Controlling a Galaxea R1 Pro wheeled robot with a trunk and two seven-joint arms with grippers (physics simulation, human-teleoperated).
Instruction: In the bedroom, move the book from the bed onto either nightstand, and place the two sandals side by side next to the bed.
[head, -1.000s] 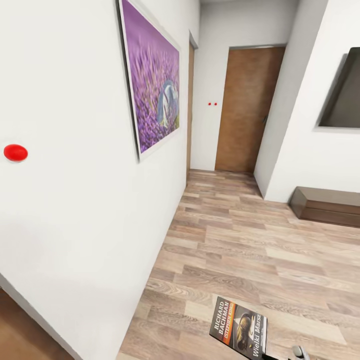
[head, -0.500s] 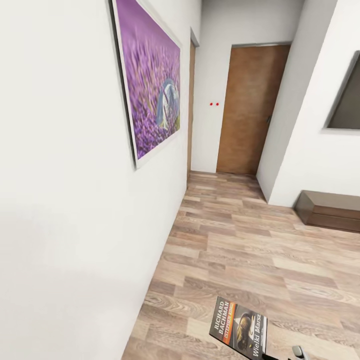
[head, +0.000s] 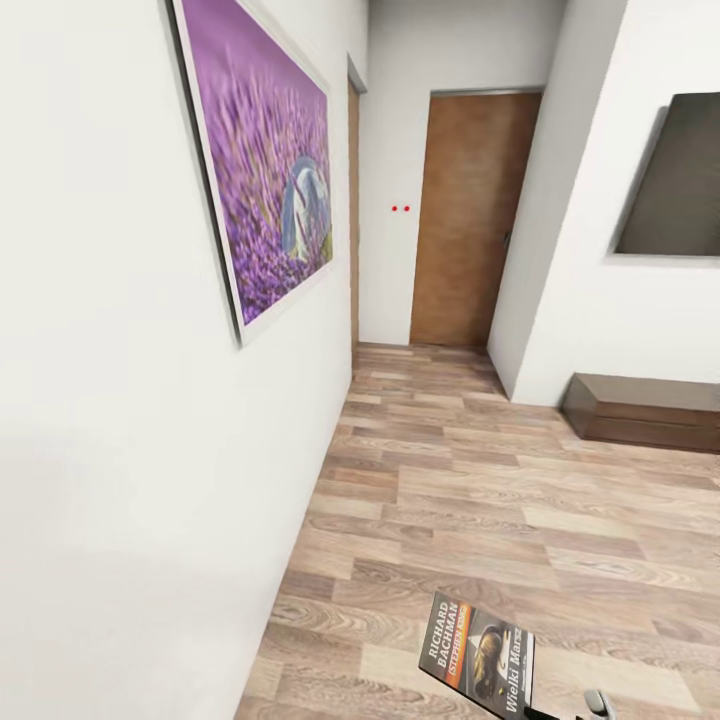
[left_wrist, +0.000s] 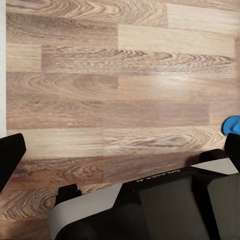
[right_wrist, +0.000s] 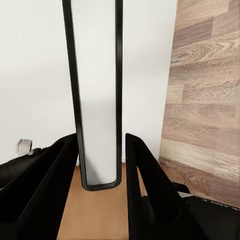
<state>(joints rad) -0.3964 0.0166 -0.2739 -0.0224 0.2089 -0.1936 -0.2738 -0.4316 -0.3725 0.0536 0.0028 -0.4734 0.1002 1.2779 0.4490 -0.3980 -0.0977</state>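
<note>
Head view: I see a hallway with a wood-plank floor (head: 480, 500), a white wall (head: 110, 450) on the left carrying a purple lavender picture (head: 262, 170), and a brown door (head: 462, 220) at the far end. Nearest me, low and right of centre, the book (head: 478, 652) is held up, cover showing. In the right wrist view, my right gripper (right_wrist: 101, 165) is clamped on its edge. My left gripper's (left_wrist: 120, 155) fingers stand wide apart over bare floor.
</note>
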